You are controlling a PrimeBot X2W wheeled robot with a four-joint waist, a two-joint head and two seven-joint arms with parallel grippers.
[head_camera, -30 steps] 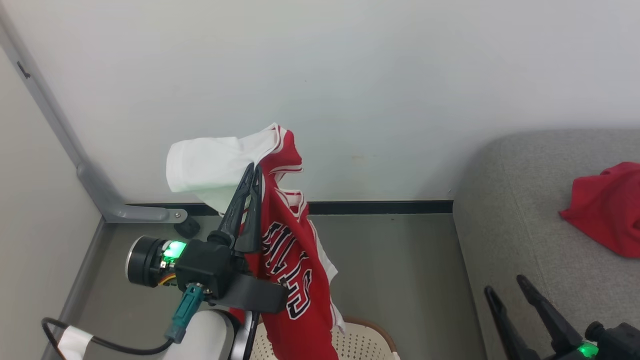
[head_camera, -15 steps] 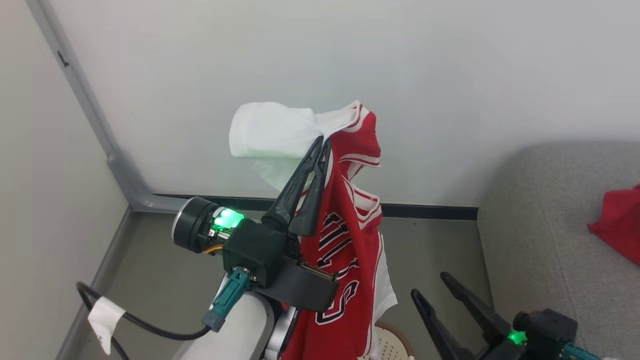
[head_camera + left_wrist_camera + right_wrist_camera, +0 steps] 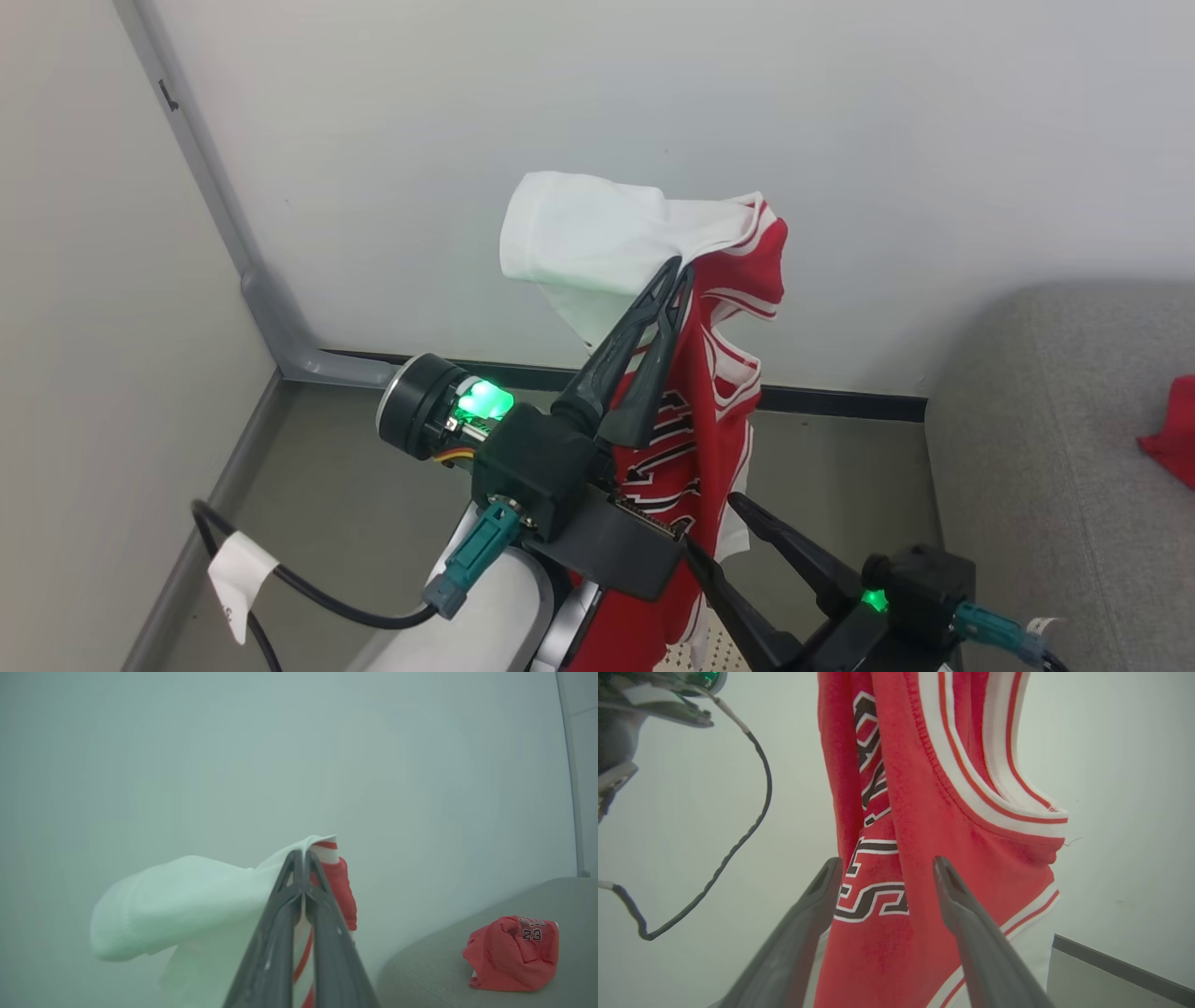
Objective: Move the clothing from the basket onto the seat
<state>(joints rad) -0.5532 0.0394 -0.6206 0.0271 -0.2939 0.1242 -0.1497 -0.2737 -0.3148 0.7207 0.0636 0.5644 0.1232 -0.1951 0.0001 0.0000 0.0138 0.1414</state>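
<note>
My left gripper [image 3: 680, 266] is shut on the shoulder of a red and white piece of clothing [image 3: 724, 411], which it holds high against the wall. The garment hangs down from the fingertips, its white part [image 3: 588, 233] flopping left. In the left wrist view the left gripper [image 3: 302, 854] pinches the fabric [image 3: 187, 900]. My right gripper [image 3: 711, 523] is open, low beside the hanging cloth. In the right wrist view the red fabric [image 3: 924, 812] hangs just beyond the right gripper's [image 3: 886, 863] spread fingers. A sliver of the basket [image 3: 707, 651] shows at the bottom edge. The grey seat [image 3: 1055, 448] lies right.
Another red garment [image 3: 1172, 429] lies bunched on the seat [image 3: 434, 966], and the left wrist view shows it [image 3: 514, 952] too. A white wall stands close behind, with a black baseboard [image 3: 840, 403] and a grey corner post [image 3: 271, 317]. A black cable [image 3: 317, 597] trails from my left arm.
The camera has turned, shifting the wall and seat to the right. My left gripper has carried the garment up and right. My open right gripper has come in leftward beside the hanging cloth.
</note>
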